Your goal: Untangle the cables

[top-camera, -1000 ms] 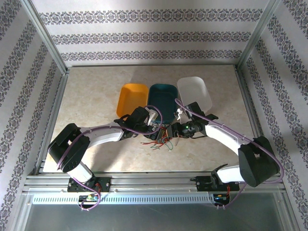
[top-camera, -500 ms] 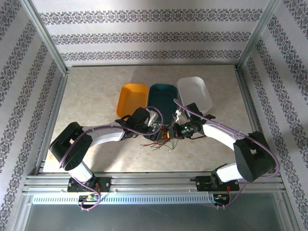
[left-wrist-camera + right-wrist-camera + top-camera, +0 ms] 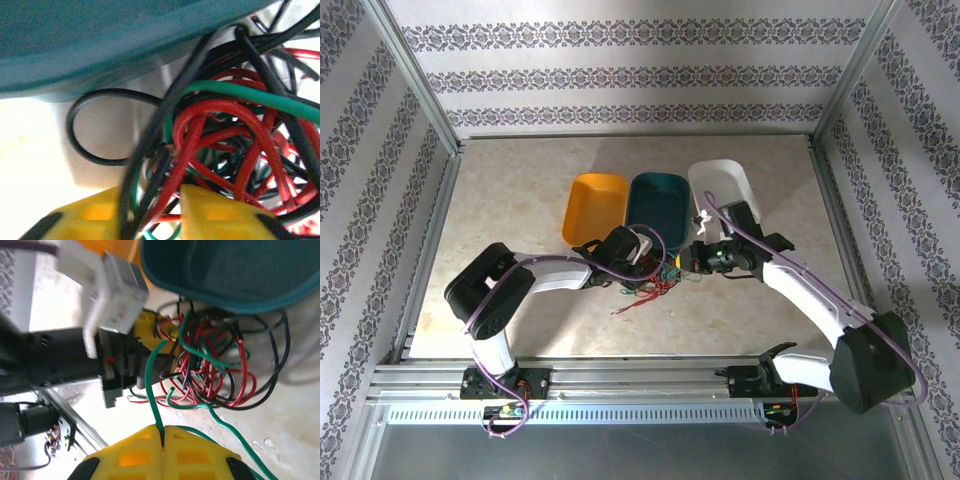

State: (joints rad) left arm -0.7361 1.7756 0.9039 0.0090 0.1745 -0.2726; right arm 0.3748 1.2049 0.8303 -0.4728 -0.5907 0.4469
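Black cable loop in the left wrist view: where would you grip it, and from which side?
Grip the black loop on its outer curve, which lies alone on the bare table. Come from the open table side, away from the teal tray. That stretch is clear of the red and green tangle, so the fingers would probably close on one strand only.

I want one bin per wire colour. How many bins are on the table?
3, in a row behind the cables: an orange bin on the left, a teal bin in the middle, a white bin on the right. None seems hidden.
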